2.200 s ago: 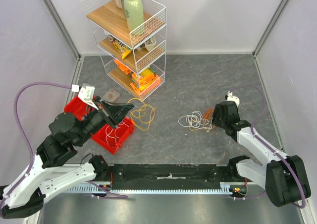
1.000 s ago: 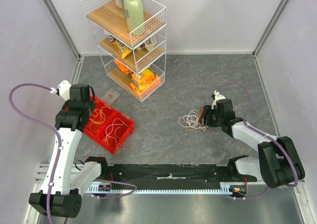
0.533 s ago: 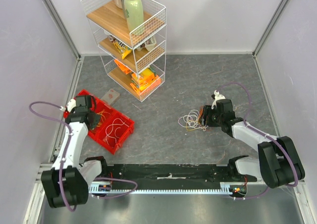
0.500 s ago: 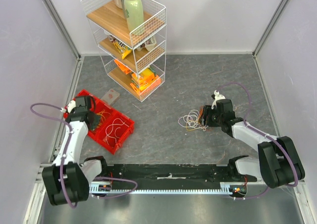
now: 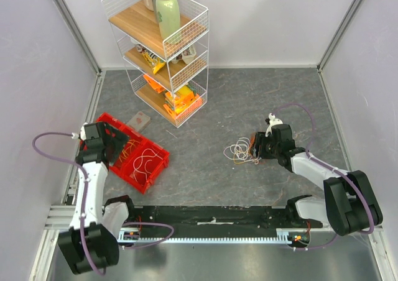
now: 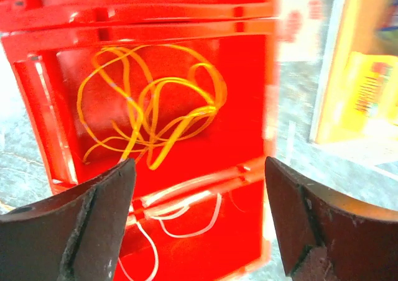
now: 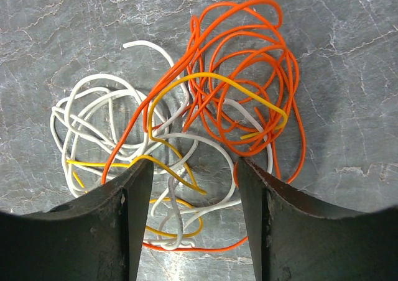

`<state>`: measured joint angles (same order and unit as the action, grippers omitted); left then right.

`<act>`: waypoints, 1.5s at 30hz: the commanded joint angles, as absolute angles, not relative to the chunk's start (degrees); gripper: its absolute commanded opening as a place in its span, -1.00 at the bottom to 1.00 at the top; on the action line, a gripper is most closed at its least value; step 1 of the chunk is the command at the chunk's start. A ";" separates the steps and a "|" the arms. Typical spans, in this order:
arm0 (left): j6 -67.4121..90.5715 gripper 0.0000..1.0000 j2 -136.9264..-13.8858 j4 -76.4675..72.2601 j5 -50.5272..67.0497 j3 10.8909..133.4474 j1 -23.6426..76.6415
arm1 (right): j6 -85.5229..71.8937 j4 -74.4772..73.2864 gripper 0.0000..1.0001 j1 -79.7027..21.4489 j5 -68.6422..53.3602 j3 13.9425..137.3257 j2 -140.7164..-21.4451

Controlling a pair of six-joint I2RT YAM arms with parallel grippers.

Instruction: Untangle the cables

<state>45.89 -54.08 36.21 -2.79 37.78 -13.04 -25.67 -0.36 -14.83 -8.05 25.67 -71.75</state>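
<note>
The cables [image 5: 241,150] lie in a loose tangle on the grey table right of centre. They are orange [image 7: 249,63], white [image 7: 93,113] and yellow [image 7: 205,79] wires looped through each other. My right gripper [image 5: 256,147] is low at the tangle's right side. It is open [image 7: 194,163], its jaws straddling the near loops without pinching them. My left gripper [image 5: 107,143] hangs open [image 6: 199,163] over a red bin [image 5: 152,146], holding nothing. A separate yellow cable [image 6: 149,107] lies in one compartment of the bin [image 6: 249,107] and a white cable [image 6: 186,231] in the compartment beside it.
A white wire shelf rack [image 5: 165,51] stands at the back left with a green bottle [image 5: 166,13] and snack packs. A small flat packet [image 5: 140,119] lies between the rack and the bin. Side walls close in the table left and right.
My left gripper has opened above the red bin and its arm has folded back toward the near-left edge. The right arm and the tangle's orange cable have moved a little to the left.
</note>
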 commanded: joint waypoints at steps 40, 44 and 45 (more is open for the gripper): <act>37.27 0.06 -89.20 1.05 18.47 50.27 48.25 | -34.28 11.60 -0.70 -41.22 -20.48 18.11 -62.14; 35.34 0.10 -91.14 2.36 16.62 52.11 48.16 | -34.45 11.34 -0.70 -41.22 -20.22 17.49 -61.96; 34.90 0.16 -91.75 3.33 16.18 52.99 48.16 | -34.37 11.25 -0.71 -41.13 -20.21 17.32 -61.96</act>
<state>39.18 -90.17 3.16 18.90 48.53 48.03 -34.06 10.24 -41.04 -19.68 18.28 -62.96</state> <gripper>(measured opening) 0.539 0.146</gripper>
